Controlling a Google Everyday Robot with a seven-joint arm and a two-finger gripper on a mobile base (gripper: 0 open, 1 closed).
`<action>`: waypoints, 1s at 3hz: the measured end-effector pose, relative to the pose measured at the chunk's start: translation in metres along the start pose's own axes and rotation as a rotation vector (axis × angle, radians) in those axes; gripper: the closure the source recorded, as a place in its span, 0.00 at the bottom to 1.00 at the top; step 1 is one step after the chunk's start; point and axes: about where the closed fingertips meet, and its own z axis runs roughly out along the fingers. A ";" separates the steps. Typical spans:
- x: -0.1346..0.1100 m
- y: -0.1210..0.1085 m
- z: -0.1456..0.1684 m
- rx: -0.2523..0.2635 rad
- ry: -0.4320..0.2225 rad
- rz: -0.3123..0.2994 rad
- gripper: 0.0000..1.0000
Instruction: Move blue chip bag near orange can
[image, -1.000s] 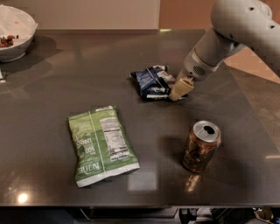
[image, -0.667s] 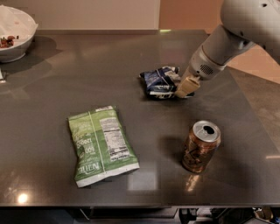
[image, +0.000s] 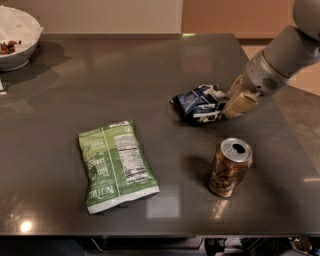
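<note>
The dark grey table (image: 100, 90) filled most of the view. The robot's pale arm (image: 285, 55) reached in from the upper right corner, sloping down and to the left towards the table's right side. A flat green bag (image: 116, 165) with a white label lay near the front left. A white bowl (image: 17, 42) stood at the far left corner. The orange can (image: 230, 167) stood upright near the front right. The blue chip bag (image: 197, 102), crumpled, sat just behind the can and apart from it. The gripper (image: 235, 104), at the arm's lower end, was clenched on the bag's right edge.
</note>
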 end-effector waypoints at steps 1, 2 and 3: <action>0.022 0.014 -0.013 -0.039 -0.042 -0.065 1.00; 0.039 0.030 -0.024 -0.082 -0.073 -0.135 1.00; 0.050 0.050 -0.031 -0.122 -0.114 -0.212 1.00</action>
